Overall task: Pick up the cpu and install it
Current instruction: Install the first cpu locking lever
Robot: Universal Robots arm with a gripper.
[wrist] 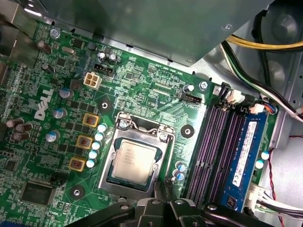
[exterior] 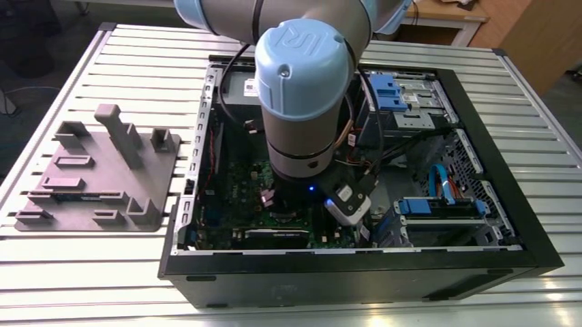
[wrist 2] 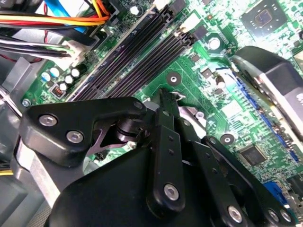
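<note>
The cpu (wrist: 130,160) sits flat in its silver socket frame (wrist: 109,163) mid-motherboard (wrist: 142,85). It's a thin square with a dull metal top, just beside the gripper (wrist: 162,185) and not in it (the jaws are closed). The green board lies inside the black computer case (exterior: 364,262), with one blue memory stick (wrist: 246,151) slotted in.

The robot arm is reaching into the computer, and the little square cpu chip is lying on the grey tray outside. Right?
Not quite. The robot arm does reach into the computer case, but the cpu is not on the grey tray. The first wrist view shows it lying inside the silver socket frame on the green motherboard.
</note>
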